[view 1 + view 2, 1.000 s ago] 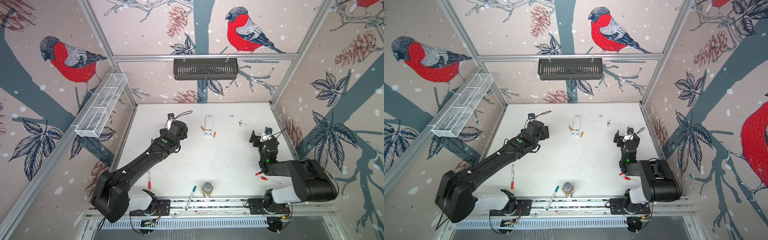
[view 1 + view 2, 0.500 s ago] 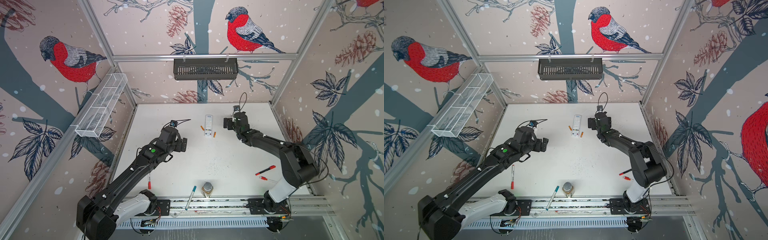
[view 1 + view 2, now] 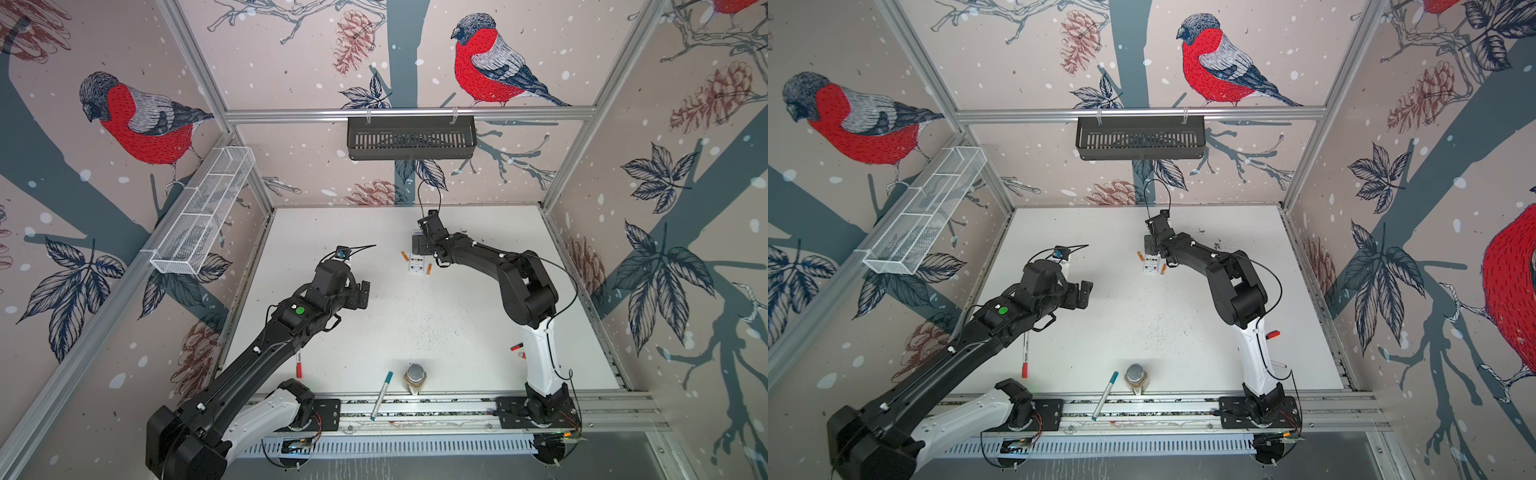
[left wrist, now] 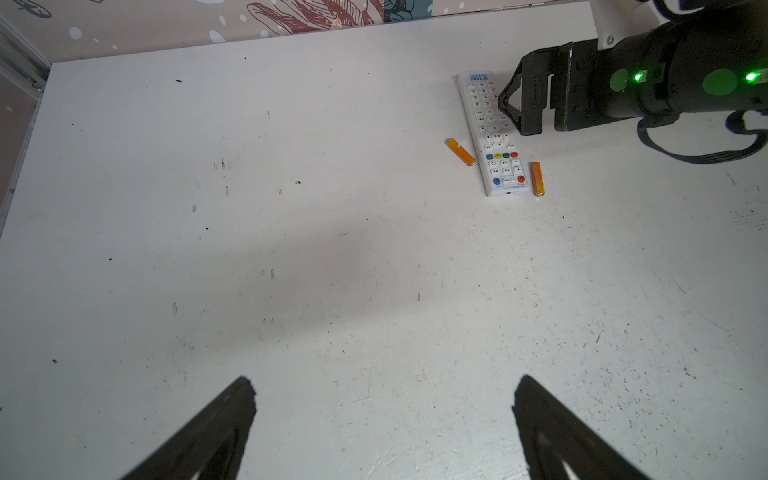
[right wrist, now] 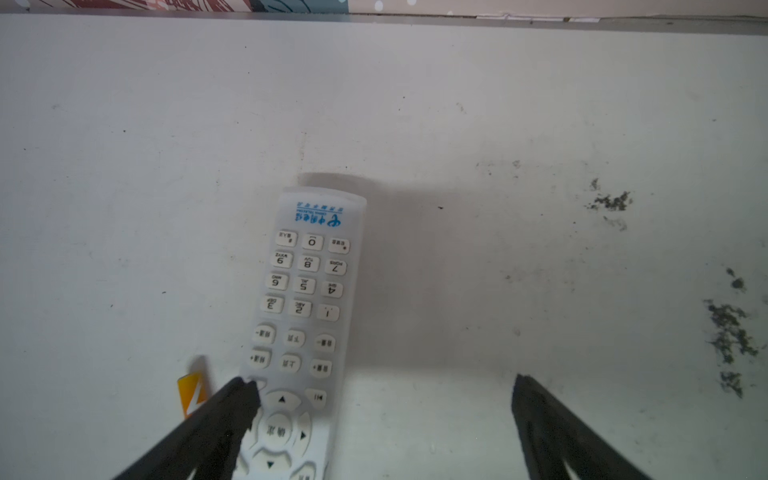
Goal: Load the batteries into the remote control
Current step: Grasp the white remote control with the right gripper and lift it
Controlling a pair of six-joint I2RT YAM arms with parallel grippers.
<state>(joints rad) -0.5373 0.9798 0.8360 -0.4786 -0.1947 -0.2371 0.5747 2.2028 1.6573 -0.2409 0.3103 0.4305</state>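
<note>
Right hand [image 5: 382, 382] has swung across to the remote control [image 4: 492, 137], spread wide and holding nothing.
Left hand [image 4: 382, 382], also spread, hangs well apart. Remote control lies buttons-up on the tabletop [image 4: 291, 249], batteries [image 4: 460, 152] loose just beside it, one each side. Nothing is loaded; it likely needs turning over first.

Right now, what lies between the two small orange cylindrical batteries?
The slim white remote control, buttons up, lies between one orange battery and the other battery, clearest in the left wrist view.
</note>
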